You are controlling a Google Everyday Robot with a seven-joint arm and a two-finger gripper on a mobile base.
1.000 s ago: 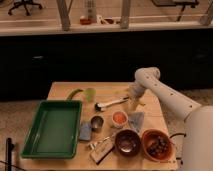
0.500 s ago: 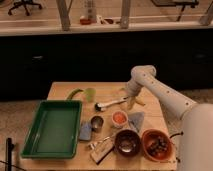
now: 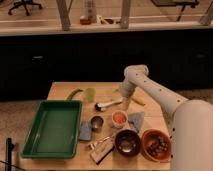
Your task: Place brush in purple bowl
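The brush (image 3: 108, 104) lies on the wooden table (image 3: 62, 90), its white handle pointing right and its small dark head at the left end. The purple bowl (image 3: 126, 141) stands near the front edge, below and to the right of the brush. My gripper (image 3: 125, 102) hangs down from the white arm (image 3: 150, 90) and sits at the right end of the brush handle. Whether it touches the handle is not clear.
A green tray (image 3: 52, 128) fills the left side. A white cup with orange inside (image 3: 119, 118), a metal cup (image 3: 96, 122), grey cloths (image 3: 136, 120), a tan block (image 3: 102, 150), an orange-brown bowl (image 3: 156, 145), a yellowish stick (image 3: 138, 100) and a green cup (image 3: 90, 94) lie around.
My gripper has moved left across the table, from near the yellowish stick to the right end of the brush handle. The objects have not moved.
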